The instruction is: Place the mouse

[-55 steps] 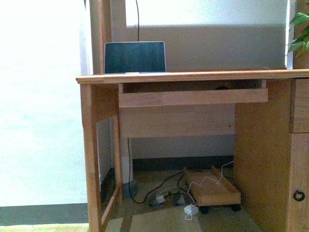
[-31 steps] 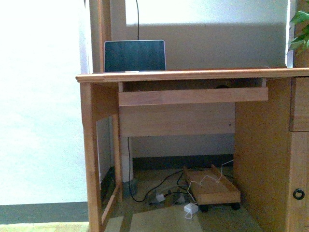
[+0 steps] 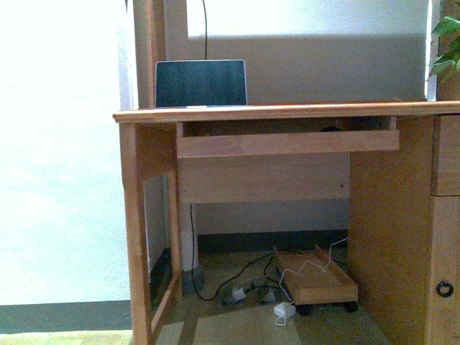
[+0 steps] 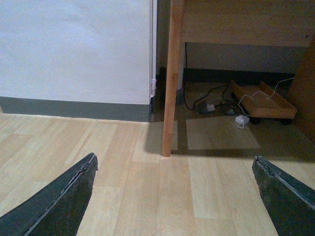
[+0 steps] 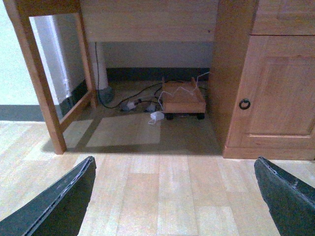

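Couldn't read any text, brand or number anywhere, not on the laptop (image 3: 200, 83), the desk (image 3: 287, 113) or the cabinet door (image 5: 275, 93).

Your left gripper (image 4: 173, 157) hangs low in front of the desk (image 4: 172, 73), pointing toward it, its 2 fingers (image 4: 64, 201) spread wide apart. Your right gripper (image 5: 174, 159) is likewise low before the desk, fingers wide apart.

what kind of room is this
Likely a home office or study: a wooden computer desk with a pull-out keyboard tray, a laptop on top, and power cables on the floor beneath.
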Action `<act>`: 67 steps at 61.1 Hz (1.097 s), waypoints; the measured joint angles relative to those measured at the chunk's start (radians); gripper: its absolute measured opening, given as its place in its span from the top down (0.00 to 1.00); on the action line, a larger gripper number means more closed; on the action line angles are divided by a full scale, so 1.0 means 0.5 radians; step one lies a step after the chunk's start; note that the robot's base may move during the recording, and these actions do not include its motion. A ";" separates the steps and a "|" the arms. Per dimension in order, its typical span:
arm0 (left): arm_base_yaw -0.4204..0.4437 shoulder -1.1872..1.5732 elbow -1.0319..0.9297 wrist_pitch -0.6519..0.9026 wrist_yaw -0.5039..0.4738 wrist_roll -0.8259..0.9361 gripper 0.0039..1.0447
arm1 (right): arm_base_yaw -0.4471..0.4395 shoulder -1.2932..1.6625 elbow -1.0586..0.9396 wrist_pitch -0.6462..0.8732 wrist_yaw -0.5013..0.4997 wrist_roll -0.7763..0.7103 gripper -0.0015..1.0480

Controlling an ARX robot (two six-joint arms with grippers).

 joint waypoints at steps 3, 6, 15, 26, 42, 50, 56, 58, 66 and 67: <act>0.000 0.000 0.000 0.000 0.000 0.000 0.07 | 0.000 0.000 0.000 -0.001 0.000 0.000 0.07; 0.000 0.000 0.000 0.000 0.000 0.000 0.07 | 0.000 0.000 0.000 -0.001 0.000 0.000 0.07; 0.000 0.000 0.000 0.000 0.000 0.000 0.07 | 0.000 0.000 0.000 -0.001 0.000 0.000 0.07; 0.000 0.000 0.000 0.000 0.000 0.000 0.07 | 0.000 0.000 0.000 -0.001 0.000 0.000 0.07; 0.000 0.000 0.000 0.000 -0.001 0.000 0.07 | 0.000 0.000 0.000 0.000 -0.002 0.000 0.07; 0.000 0.000 0.000 0.000 0.000 0.000 0.07 | 0.000 0.000 0.000 -0.001 -0.002 0.000 0.07; 0.000 0.000 0.000 0.000 0.000 0.000 0.07 | 0.000 0.000 0.000 -0.001 0.001 0.000 0.07; 0.000 0.000 0.000 0.000 0.000 0.000 0.07 | 0.000 0.000 0.000 0.000 -0.001 0.000 0.07; 0.000 0.000 0.000 0.000 0.000 0.000 0.07 | 0.000 0.000 0.000 -0.001 -0.001 0.000 0.07; 0.000 0.000 0.000 0.000 0.000 0.000 0.07 | 0.000 0.000 0.000 -0.001 0.000 0.000 0.07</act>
